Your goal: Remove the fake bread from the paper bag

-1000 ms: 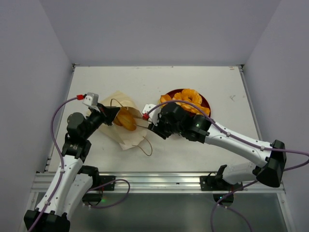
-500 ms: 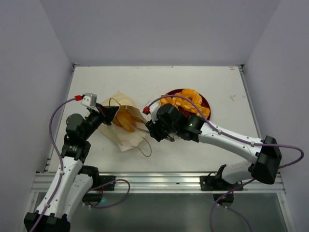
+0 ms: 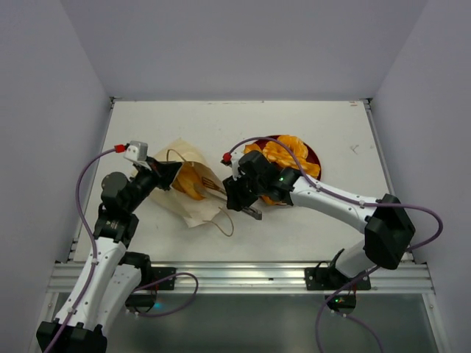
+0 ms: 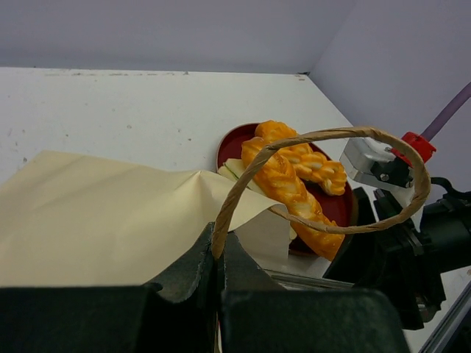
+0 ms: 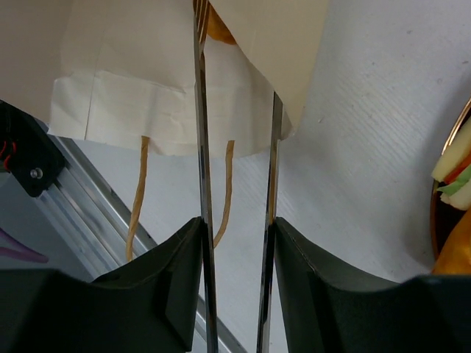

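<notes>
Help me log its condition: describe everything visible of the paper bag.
The paper bag is pale tan kraft paper, lying on its side on the white table, mouth toward the red plate. Fake bread shows inside. The left tool pinches its rim beside one thin brown loop handle; the other handle lies flat.

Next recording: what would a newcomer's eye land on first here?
The round red plate right of centre, heaped with glossy orange toy bread, stands out most. Beside it lies the pale tan paper bag, more orange bread showing in its mouth; the left pincer is shut on the bag's edge, the open right pincer pointing at the opening.
</notes>
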Robot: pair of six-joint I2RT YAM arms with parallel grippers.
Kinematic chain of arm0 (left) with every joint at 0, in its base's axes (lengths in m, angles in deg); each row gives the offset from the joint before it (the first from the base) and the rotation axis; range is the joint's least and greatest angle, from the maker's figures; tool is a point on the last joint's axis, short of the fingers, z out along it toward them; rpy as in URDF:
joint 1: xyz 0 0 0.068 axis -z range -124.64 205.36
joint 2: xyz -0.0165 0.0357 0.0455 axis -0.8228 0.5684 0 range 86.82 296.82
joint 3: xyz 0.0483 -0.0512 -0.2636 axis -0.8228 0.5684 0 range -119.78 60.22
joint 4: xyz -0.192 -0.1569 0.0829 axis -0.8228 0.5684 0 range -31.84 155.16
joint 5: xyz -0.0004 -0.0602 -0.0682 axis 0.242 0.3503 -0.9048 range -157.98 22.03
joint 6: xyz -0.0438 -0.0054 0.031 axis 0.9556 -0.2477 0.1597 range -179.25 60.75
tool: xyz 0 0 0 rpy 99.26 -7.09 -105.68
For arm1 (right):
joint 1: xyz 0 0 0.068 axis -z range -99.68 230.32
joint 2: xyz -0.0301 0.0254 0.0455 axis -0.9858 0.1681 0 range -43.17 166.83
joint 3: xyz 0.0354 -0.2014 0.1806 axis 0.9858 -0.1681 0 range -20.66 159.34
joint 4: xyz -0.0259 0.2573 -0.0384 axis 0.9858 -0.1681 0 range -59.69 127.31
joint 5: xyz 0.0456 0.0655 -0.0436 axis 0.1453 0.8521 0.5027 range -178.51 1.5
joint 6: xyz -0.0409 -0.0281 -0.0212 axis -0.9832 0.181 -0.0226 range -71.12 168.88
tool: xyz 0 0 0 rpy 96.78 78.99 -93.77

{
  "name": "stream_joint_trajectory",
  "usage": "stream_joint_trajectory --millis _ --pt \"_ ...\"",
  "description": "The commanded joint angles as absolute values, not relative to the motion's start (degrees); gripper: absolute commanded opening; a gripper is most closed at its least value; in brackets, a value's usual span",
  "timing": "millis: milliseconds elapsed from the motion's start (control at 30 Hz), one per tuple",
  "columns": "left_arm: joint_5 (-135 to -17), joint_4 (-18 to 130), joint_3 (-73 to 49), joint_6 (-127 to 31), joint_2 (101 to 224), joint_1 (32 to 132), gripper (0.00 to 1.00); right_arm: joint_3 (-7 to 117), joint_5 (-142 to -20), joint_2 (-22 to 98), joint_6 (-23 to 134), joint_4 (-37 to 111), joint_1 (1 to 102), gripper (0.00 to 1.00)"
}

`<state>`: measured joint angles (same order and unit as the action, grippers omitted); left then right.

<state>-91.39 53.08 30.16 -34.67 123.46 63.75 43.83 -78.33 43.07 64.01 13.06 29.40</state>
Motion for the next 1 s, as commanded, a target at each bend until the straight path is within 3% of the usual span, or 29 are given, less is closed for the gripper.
stream_joint_trajectory --millis 0,133,267,500,967 --pt "-91.79 48.93 30.78 -33.24 123.20 63.98 0.00 45.26 -74.45 43.84 66.72 15.87 29.87 0.44" --pt "-91.88 48.58 31.22 -33.41 123.12 63.98 0.00 44.91 -73.48 44.19 66.63 16.04 31.01 0.36" --pt "-91.97 48.49 31.75 -33.76 122.94 63.98 0.00 44.73 -71.46 43.85 66.02 16.30 32.59 0.18" --pt "-90.83 49.37 32.01 -34.99 122.41 63.98 0.00 45.43 -67.33 40.86 61.81 14.64 34.35 0.00" --pt "-85.29 49.54 31.75 -36.14 122.68 63.98 0.00 48.51 -61.43 30.76 41.86 -0.47 35.06 0.00"
